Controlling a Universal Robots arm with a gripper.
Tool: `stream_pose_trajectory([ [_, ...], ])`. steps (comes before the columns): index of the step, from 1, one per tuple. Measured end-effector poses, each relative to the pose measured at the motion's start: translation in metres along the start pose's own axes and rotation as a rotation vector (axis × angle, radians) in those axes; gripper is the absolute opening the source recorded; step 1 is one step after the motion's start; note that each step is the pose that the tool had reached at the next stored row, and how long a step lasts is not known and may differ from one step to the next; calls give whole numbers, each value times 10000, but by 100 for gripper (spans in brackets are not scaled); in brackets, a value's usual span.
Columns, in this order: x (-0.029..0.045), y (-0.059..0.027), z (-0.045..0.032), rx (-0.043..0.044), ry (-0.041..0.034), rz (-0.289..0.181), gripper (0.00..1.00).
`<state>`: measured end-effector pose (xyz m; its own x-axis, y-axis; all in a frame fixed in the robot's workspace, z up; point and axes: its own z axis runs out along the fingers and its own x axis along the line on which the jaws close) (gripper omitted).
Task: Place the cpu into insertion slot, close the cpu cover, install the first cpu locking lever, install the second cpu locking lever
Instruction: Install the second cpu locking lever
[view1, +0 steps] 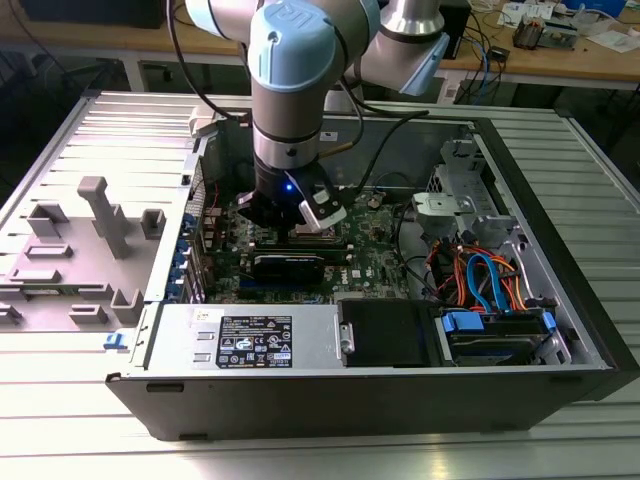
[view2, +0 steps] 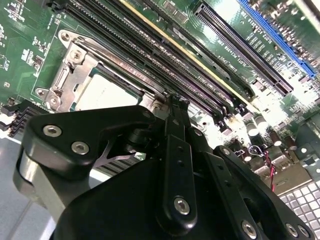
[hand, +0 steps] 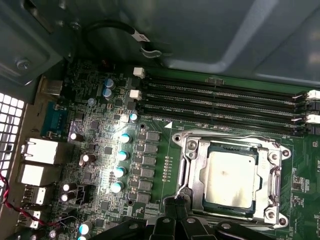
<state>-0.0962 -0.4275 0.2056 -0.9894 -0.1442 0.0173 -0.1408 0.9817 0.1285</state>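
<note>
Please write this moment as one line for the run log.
cpu: seated in insertion slot | cpu cover: closed over it | end effector: low beside the socket, holds nothing

An open computer case (view1: 560, 300) lies on a slatted metal table (view1: 60, 400), with grey plastic fixtures (view1: 105, 215) beside it.

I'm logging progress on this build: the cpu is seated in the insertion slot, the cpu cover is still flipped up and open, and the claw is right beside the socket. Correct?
Not quite. The cpu cover is not flipped up: in both wrist views it lies flat around the cpu, framing it. The rest holds: the cpu sits in the insertion slot, and the claw is right at the socket's edge in the first wrist view.
</note>
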Motion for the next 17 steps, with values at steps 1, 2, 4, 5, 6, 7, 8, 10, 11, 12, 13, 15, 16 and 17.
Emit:
stream_pose_trajectory([
  [1, 2, 0, 1, -6, -1, -2, 11],
  [2, 3, 0, 1, -8, -1, -3, 11],
  [4, 9, 1, 5, -29, -2, -11, 11],
  [5, 12, 1, 8, -43, -5, -15, 11],
  [6, 13, 1, 9, -52, -5, -18, 11],
  [7, 13, 1, 11, -60, -6, -20, 11],
  [8, 14, 0, 12, -71, -7, -22, 11],
  [10, 15, 0, 15, -84, -9, -25, 11],
  [11, 15, 0, 16, -90, -10, -26, 11],
  [12, 15, 0, 18, -98, -11, -28, 11],
  [13, 15, 0, 19, -105, -11, -30, 11],
  [15, 15, -1, 20, -118, -12, -34, 11],
  [16, 16, -1, 22, -124, -14, -35, 11],
  [17, 16, -1, 23, -128, -14, -37, 11],
])
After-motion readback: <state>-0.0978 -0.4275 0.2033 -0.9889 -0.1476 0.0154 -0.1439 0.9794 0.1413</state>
